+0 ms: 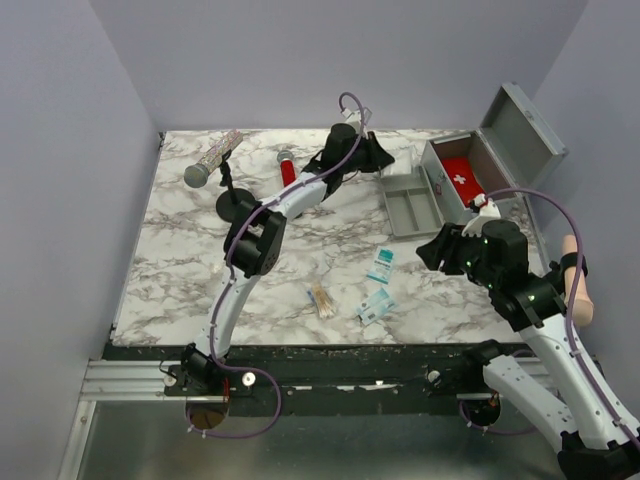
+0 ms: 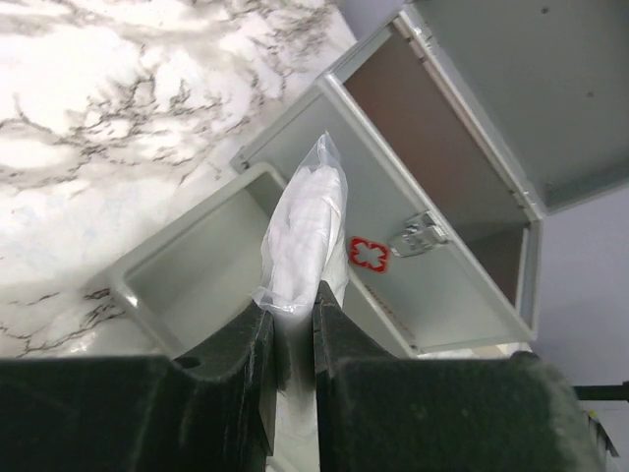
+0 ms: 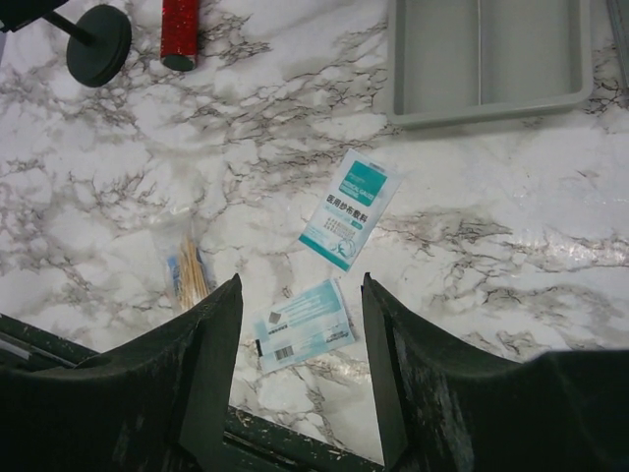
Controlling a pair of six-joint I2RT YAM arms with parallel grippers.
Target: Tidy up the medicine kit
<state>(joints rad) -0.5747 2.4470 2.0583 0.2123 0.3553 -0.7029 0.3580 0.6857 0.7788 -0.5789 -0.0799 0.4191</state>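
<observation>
The grey metal medicine kit (image 1: 452, 185) stands open at the back right, lid (image 1: 522, 128) tilted back, with a flat red white-cross pouch (image 1: 461, 180) inside. Its grey divided tray (image 1: 411, 204) lies on the table to its left. My left gripper (image 1: 378, 157) hovers just left of the tray. In the left wrist view it (image 2: 293, 300) is shut on a clear plastic bag of white material (image 2: 307, 221), above the tray (image 2: 187, 275) and beside the kit's front with the red mark (image 2: 367, 253). My right gripper (image 3: 300, 285) is open above a teal packet (image 3: 303, 325).
A second teal-and-white packet (image 3: 351, 209) and a bag of cotton swabs (image 3: 187, 270) lie on the marble near the front. A red tube (image 1: 287, 167) and a black stand (image 1: 235, 205) holding a glittery cylinder (image 1: 213, 158) are at the back left. Walls close in on both sides.
</observation>
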